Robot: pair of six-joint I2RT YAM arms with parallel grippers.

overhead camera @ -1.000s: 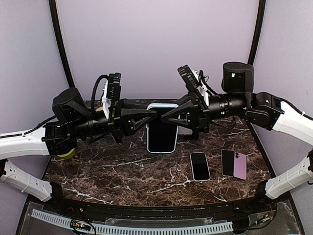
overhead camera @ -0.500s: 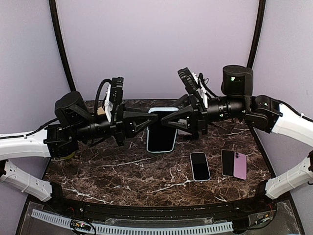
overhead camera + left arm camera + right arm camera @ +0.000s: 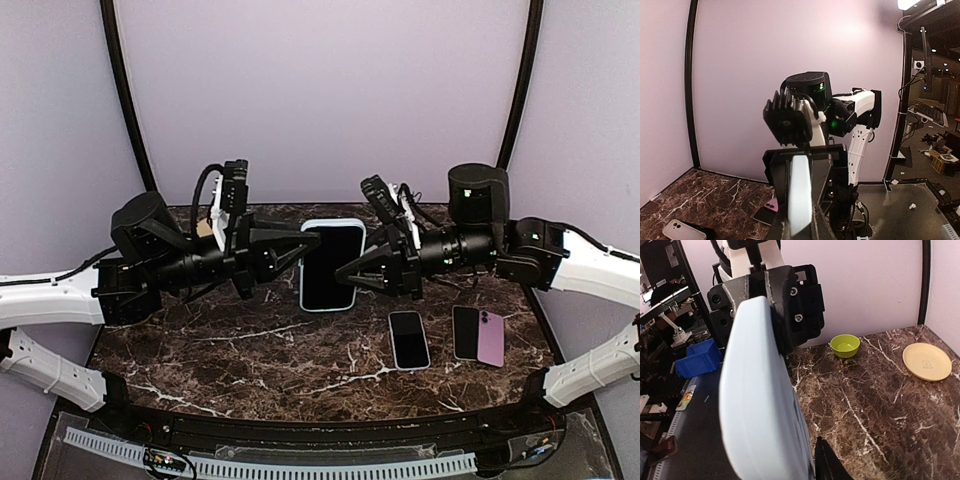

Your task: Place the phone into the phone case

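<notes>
The phone case [image 3: 333,223] is pale blue and hangs upright in the air above the dark marbled counter [image 3: 250,345], between the two arms. The phone [image 3: 330,268] shows as a black screen framed by the case's rim. Whether it is pressed fully home cannot be told.

The left pincer [image 3: 306,248] is closed on the case's left edge. In the left wrist view its fingers [image 3: 783,224] sit tight on either side of the pale edge. The right pincer [image 3: 342,272] comes in from the other side and is closing on the right edge, a little lower down. In the right wrist view the case's back fills the near field and only one dark finger [image 3: 826,462] shows against it — the other is hidden behind the case.

Three loose handsets lie flat on the counter below and to the right of the raised case. A dark-screened one [image 3: 408,338] lies apart, and a black one [image 3: 465,331] lies touching a purple one [image 3: 490,338]. Seen from the right wrist, a green bowl [image 3: 845,345] and a yellow plate [image 3: 927,361] rest on the counter, well apart. A white case [image 3: 678,229] lies flat at the left in the left wrist view.
</notes>
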